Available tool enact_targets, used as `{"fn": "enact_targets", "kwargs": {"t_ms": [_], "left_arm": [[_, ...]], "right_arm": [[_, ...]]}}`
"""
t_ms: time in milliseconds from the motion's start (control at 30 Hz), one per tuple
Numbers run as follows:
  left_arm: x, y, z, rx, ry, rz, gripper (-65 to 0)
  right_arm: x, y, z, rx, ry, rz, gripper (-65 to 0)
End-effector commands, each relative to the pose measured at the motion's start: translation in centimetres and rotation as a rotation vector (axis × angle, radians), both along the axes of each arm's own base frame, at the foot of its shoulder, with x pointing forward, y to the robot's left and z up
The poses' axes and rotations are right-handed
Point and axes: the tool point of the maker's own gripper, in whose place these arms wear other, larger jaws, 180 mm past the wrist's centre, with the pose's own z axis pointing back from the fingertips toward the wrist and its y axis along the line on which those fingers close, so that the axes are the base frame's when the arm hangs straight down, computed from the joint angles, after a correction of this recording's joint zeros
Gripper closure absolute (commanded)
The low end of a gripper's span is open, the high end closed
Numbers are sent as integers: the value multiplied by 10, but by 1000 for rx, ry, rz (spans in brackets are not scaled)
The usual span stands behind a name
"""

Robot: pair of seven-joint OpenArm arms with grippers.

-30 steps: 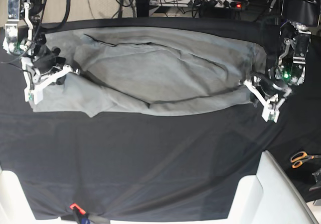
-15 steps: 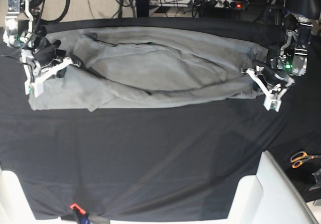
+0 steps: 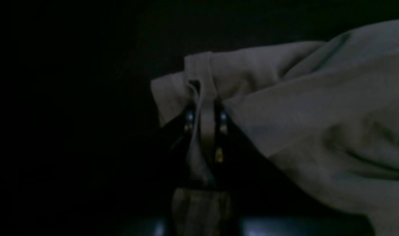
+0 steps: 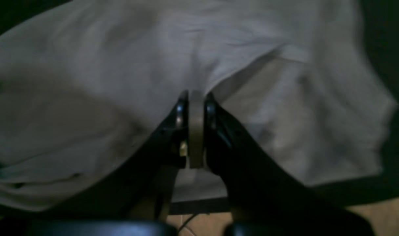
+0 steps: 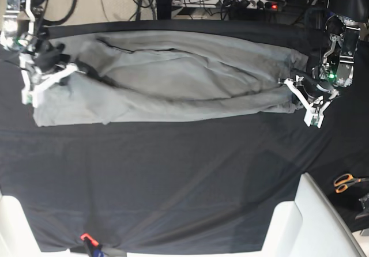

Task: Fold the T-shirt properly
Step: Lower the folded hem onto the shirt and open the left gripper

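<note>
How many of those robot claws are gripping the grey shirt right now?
2. The right gripper pinches the T-shirt at its far-left end in the base view; the left gripper pinches its far-right end. Both are shut on cloth.

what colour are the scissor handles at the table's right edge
Orange scissor handles, clearest in the base view.

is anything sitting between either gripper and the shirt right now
No. The left gripper and the right gripper are each shut directly on an edge of the T-shirt, with nothing visible in between.
</note>
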Motion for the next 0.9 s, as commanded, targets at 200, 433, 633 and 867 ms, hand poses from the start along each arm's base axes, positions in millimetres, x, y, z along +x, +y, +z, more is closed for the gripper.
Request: {"fn": "enact_targets", "kwargs": {"t_ms": [200,433,633,867], "left_arm": [[10,12,14,32,-37,-10,0],[3,8,13,30,-31,-25,0],[-3,5,12,27,-24,-33,0],[-4,5,11,27,-23,-33,0]], "right_arm": [[4,1,6,-3,-29,10,0],[1,2,5,0,-20,12,0],[-3,2,2,1,-10,8,0],[-5,0,1,2,-4,0,-9]]}}
